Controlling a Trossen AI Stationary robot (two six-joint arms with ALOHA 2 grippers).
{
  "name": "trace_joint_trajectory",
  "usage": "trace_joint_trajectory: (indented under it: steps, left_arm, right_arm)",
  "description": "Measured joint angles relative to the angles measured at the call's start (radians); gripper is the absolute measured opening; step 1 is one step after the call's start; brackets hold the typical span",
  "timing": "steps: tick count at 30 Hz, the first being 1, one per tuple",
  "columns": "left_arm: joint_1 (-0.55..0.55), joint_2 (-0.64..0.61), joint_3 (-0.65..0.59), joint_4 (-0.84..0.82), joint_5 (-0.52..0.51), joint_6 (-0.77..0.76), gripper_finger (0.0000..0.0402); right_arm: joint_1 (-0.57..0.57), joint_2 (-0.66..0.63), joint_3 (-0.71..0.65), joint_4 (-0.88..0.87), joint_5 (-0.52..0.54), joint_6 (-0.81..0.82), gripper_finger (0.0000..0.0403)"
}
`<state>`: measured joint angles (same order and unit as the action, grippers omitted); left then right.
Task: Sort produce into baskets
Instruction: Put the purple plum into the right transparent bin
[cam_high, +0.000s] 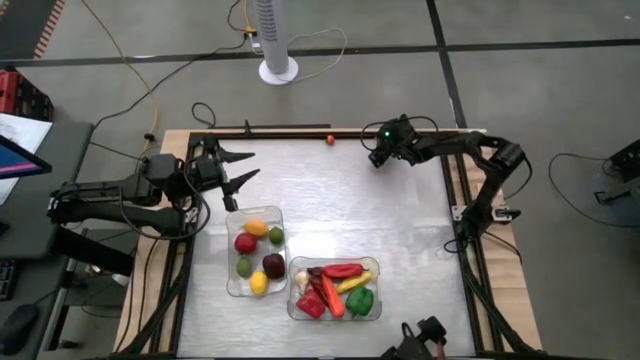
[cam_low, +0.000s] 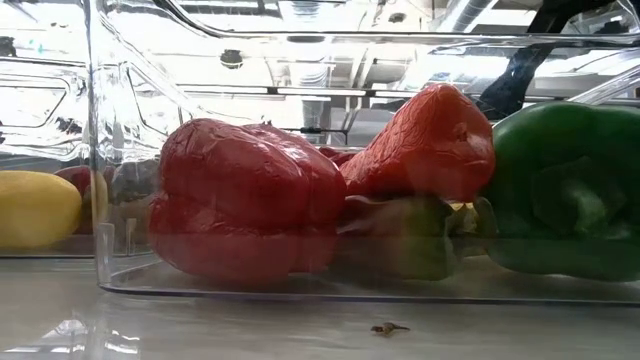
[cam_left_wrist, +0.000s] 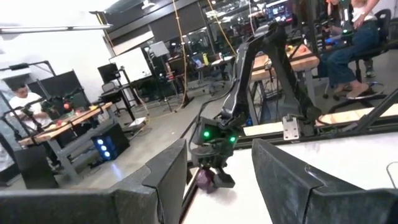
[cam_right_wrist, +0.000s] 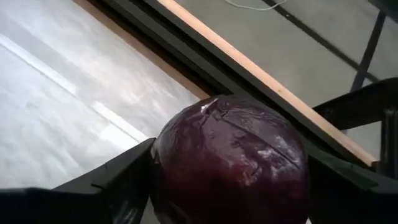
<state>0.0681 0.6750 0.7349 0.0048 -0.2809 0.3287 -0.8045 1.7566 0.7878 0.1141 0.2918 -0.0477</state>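
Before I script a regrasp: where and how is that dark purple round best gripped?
Across its widest middle, one finger on each flank, as the right tool is closing on the purple round now. It is smooth and ball-shaped, so an off-centre pinch would likely let it slip.

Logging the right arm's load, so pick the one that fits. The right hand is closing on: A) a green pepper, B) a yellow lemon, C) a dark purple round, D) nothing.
C: in the right wrist view the right hand has its fingers closing on both sides of a dark purple round, near the table's far edge.
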Motion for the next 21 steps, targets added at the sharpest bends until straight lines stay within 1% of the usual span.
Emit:
trace_joint_trajectory:
  steps: [5,9,11,14,16,19,21]
  left_arm:
    - [0.0,0.0,0.0,-0.003,-0.02,0.0,0.0169]
    - [0.0,0.0,0.0,-0.006,-0.019,0.0,0.0169]
    - [0.0,0.0,0.0,-0.008,-0.019,0.0,0.0169]
    - [0.0,0.0,0.0,-0.011,-0.019,0.0,0.0169]
    - [0.0,0.0,0.0,-0.01,-0.019,-0.001,0.0169]
    - [0.0,0.0,0.0,-0.007,-0.019,-0.002,0.0169]
    - [0.0,0.0,0.0,-0.002,-0.019,-0.01,0.0169]
  right_arm:
    - [0.022,-0.048,-0.003,-0.014,-0.006,0.011,0.0332]
    - [0.074,-0.106,-0.003,-0.094,-0.012,0.063,0.0329]
    - [0.119,-0.152,-0.003,-0.143,-0.058,0.106,0.033]
    - [0.223,-0.233,-0.003,-0.217,-0.173,0.172,0.033]
    - [0.312,-0.287,-0.003,-0.247,-0.256,0.21,0.033]
    - [0.471,-0.356,-0.003,-0.22,-0.378,0.281,0.0331]
    - [0.594,-0.38,-0.003,-0.158,-0.425,0.322,0.0331]
